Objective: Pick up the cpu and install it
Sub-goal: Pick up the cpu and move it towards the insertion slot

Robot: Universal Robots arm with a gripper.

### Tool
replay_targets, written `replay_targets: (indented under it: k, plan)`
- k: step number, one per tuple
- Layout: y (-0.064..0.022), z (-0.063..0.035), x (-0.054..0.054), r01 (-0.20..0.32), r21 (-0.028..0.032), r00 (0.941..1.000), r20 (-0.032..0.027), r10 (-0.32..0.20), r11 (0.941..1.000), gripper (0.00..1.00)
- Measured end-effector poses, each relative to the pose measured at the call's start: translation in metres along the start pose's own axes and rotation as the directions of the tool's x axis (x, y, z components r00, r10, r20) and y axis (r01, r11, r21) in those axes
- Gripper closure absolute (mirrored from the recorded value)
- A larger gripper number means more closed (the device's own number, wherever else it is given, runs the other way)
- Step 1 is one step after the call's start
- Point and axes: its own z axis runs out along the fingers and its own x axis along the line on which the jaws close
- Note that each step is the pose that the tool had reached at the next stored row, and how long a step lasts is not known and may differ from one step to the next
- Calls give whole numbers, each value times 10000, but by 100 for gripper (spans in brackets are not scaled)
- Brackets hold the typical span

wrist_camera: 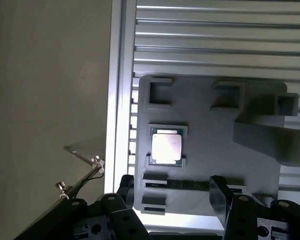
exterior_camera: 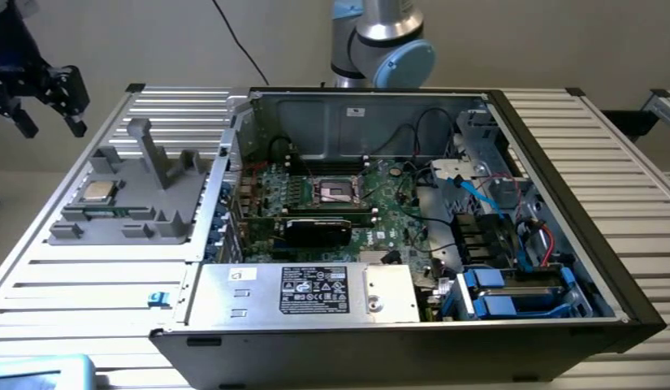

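Black fingers [wrist_camera: 221, 192] are spread wide and hold nothing, up in the air by the counter [wrist_camera: 190, 30] edge. Well apart from them, the shiny cpu [wrist_camera: 166, 147] lies flat in a pocket of the grey tray [wrist_camera: 210, 150], with open room above it.

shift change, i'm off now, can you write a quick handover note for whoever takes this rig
Claw: open, empty, hanging in the air apart from the grey holder.
Cpu: lying flat in its seat in the holder, at the exterior view's left of the open computer case.
Done: nothing yet; the socket on the board looks empty.
Left: pickup and install.
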Motion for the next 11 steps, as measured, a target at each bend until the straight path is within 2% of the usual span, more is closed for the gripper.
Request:
replay_targets:
  k: [11]
  plan:
    - [-25,196,-36,0,-1,10000,-3,0,10000,29]
